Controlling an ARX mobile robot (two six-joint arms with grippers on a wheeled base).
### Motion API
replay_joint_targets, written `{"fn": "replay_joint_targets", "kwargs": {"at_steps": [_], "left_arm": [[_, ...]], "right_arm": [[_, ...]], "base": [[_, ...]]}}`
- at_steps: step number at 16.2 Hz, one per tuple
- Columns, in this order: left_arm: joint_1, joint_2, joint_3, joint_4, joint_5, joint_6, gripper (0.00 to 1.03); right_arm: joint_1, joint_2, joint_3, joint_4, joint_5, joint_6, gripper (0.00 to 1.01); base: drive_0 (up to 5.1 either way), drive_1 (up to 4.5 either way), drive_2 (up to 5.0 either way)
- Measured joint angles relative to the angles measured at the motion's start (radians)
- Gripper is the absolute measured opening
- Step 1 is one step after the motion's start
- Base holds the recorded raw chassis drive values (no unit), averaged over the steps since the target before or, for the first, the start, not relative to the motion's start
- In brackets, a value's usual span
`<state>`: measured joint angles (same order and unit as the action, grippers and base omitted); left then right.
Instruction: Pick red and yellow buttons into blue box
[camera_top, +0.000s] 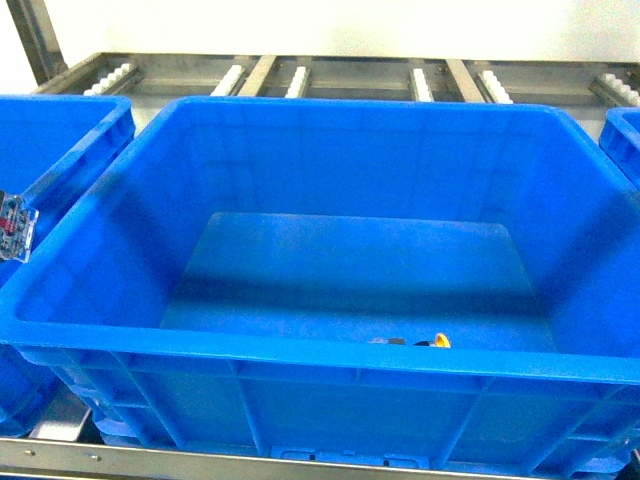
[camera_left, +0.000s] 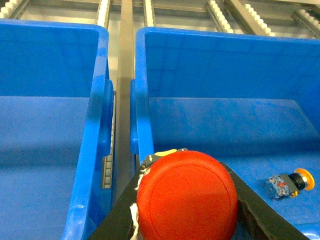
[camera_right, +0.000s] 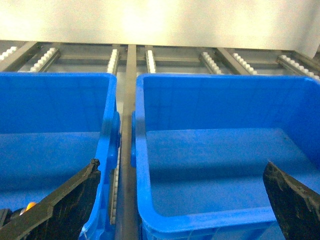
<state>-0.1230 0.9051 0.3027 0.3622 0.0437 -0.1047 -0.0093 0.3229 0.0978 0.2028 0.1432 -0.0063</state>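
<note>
Right now I take the blue box as my landmark: it fills the middle of the head view, deep, with tall sloping walls and a thick rim. On its floor, close against the near wall, lies the yellow button, on its side; my left wrist camera shows it more plainly, yellow cap pointing away from the clear and dark base. My left gripper is clamped around the red button, whose round red cap fills the lower middle of that view between the two dark fingers; it sits roughly over the box's left wall, and I cannot say whether it is just inside or just outside the rim. My right gripper stands wide apart with nothing between its fingers. To the left of the box stands a second blue bin, the two separated by a narrow metal rail. Beyond the box's far wall run roller tracks with white wheels on a metal frame.
</note>
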Motion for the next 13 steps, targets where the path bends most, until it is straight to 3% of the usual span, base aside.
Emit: {"fn": "replay_joint_targets", "kwargs": {"at_steps": [1,2,5,8,10,13], "left_arm": [[0.000,0.000,0.000,0.001,0.000,0.000,0.32],[0.000,0.000,0.000,0.001,0.001,0.000,0.32],[-0.002,0.006,0.000,0.029,-0.003,0.000,0.32],[-0.047,0.124,0.073,0.098,0.014,0.004,0.32],[-0.105,0.267,0.200,0.124,0.058,0.031,0.32],[-0.171,0.544,0.401,0.079,0.100,0.127,0.32]], "right_arm": [[0.032,0.014,-0.002,0.025,0.047,0.000,0.98],[0.037,0.023,-0.003,0.017,0.058,0.003,0.98],[0.036,0.023,-0.003,0.021,0.065,0.006,0.98],[0.036,0.023,-0.003,0.021,0.065,0.006,0.98],[0.036,0.023,-0.003,0.022,0.065,0.006,0.98],[0.036,0.023,-0.003,0.022,0.065,0.006,0.98]], "base": [[0.0,0.00,0.0],[0.0,0.00,0.0],[0.0,0.00,0.0],[0.0,0.00,0.0],[0.0,0.00,0.0],[0.0,0.00,0.0]]}}
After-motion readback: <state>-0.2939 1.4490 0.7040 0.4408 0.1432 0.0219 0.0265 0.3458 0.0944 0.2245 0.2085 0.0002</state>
